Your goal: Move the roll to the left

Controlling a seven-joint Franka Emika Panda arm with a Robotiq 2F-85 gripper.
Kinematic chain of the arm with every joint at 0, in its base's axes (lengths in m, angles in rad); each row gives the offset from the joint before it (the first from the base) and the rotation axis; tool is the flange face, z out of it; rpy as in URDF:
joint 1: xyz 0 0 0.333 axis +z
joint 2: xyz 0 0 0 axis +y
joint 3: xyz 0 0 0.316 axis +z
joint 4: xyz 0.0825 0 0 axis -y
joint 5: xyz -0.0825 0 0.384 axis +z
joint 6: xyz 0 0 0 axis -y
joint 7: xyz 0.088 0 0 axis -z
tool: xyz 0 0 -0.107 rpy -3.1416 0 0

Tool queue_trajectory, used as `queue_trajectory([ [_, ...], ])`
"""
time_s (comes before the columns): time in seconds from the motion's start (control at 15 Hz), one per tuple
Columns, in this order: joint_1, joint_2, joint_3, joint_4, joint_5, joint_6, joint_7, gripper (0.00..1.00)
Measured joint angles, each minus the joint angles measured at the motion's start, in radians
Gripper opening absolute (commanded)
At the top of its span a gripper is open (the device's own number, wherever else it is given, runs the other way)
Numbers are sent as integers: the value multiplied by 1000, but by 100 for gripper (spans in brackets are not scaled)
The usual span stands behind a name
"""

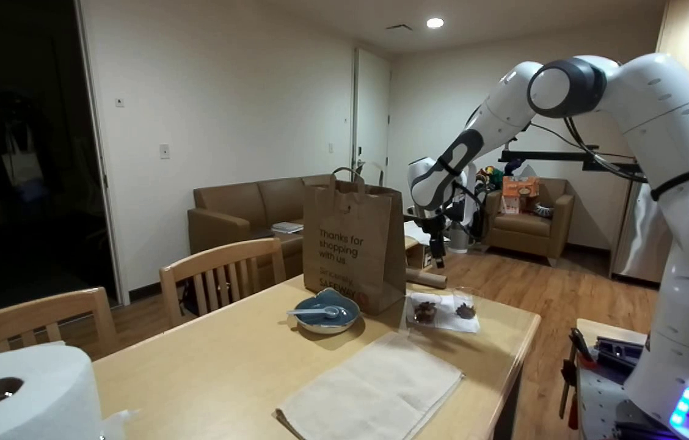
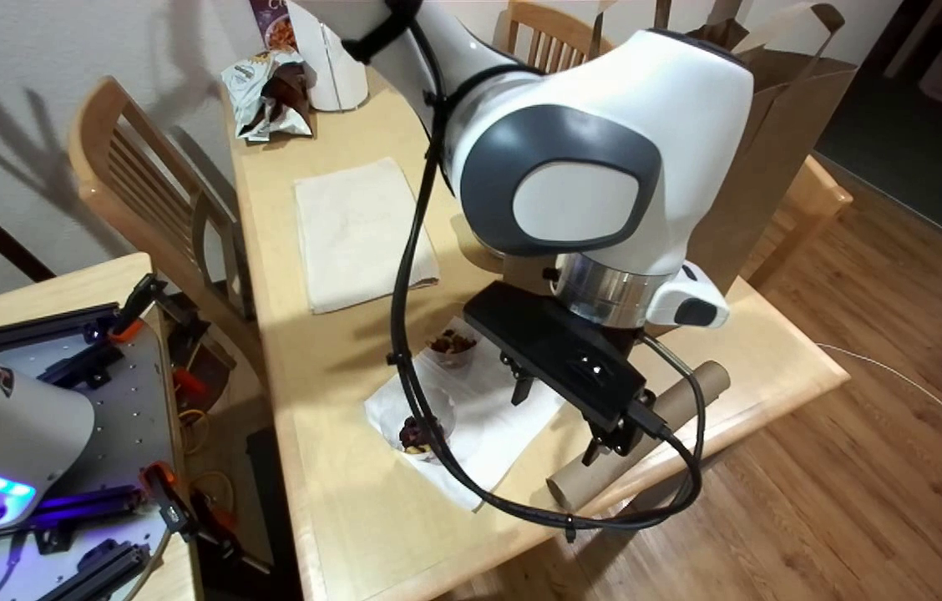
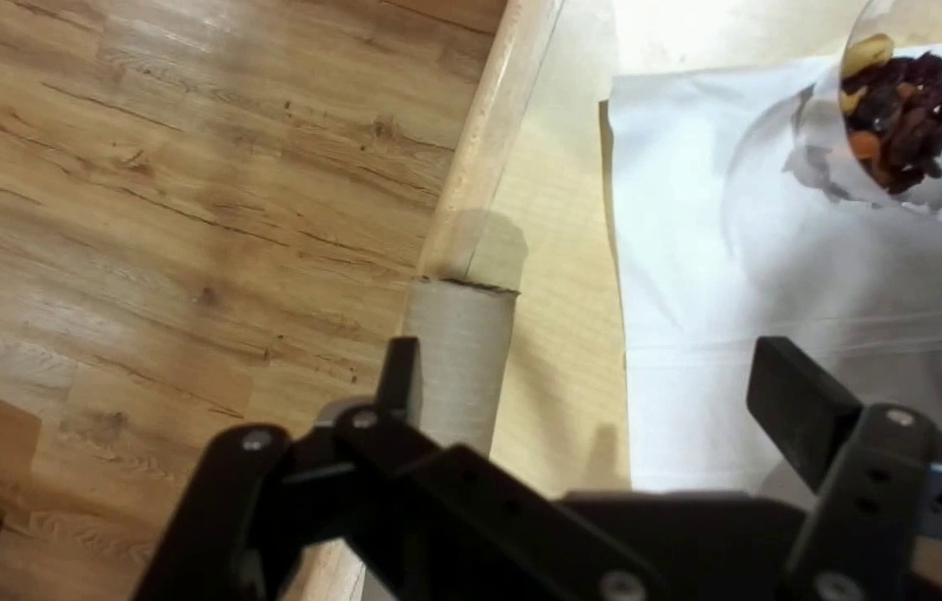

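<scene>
Cardboard roll (image 3: 464,359) lies near the edge of the worktop (image 2: 337,467), and the empty jaws, spread wide, should slide edgeward to straddle it before descending!

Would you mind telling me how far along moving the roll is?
Looks mostly done: the reach, since the wrist view shows the cardboard roll between the jaws. In hand: the grasp, not yet made; the jaws stand wide apart. Remaining, probably: closing on the roll, which lies near the table edge, then shifting it left and releasing it.

Roll (image 2: 617,469) on tbl (image 2: 354,517) edge, cups (image 2: 452,346) on adj napkin (image 2: 500,426).
</scene>
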Motion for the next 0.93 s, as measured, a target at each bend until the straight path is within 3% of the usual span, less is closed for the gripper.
queue_trajectory([
  [0.27, -6, 6, 8, 4, -29, 23, 21, 100],
  [0.6, 21, 30, -46, 3, -221, 212, 263, 100],
  [0.8, 15, 52, -52, 5, -221, 218, 302, 100],
  [0.93, -15, 66, -23, 7, -173, 206, 290, 100],
])
